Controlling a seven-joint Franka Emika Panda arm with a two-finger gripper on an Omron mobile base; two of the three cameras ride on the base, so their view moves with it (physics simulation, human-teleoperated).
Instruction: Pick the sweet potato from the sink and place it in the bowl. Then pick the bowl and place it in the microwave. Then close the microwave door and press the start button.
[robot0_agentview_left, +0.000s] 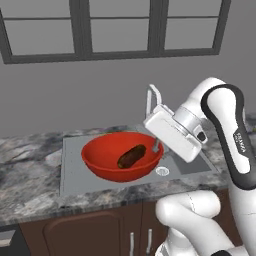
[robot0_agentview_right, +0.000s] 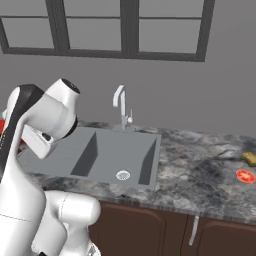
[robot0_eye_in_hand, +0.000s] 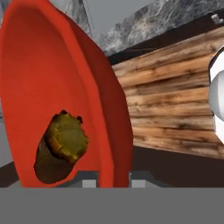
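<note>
Grey stone counter (robot0_agentview_left: 30, 170) runs across your view, with the sink (robot0_agentview_right: 115, 155) sunk into it and the faucet (robot0_agentview_right: 120, 107) standing at its back edge. Next in size, the bowl (robot0_agentview_left: 107, 162) appears raised above the basin's left part in the left base view, and it looks tipped a little. Your gripper (robot0_eye_in_hand: 113, 180) has it by the right rim: in the hand view the red wall passes between the two grey fingertips (robot0_eye_in_hand: 87, 180), so the jaws stand narrowly parted and closed on the rim, nothing else. Smallest, the sweet potato (robot0_agentview_left: 131, 156) lies inside the bowl, resting on its inner wall towards the gripped side.

Judging from this, the first step is done and you are carrying the bowl towards the microwave. Watch the hold: a pinch on one edge of a wide, glossy bowl lets the weight hang off to one side, so it may swivel or slip between the fingers. Should the tilt grow, the potato can roll out over the rim. Swing slowly and keep the rim level.
</note>
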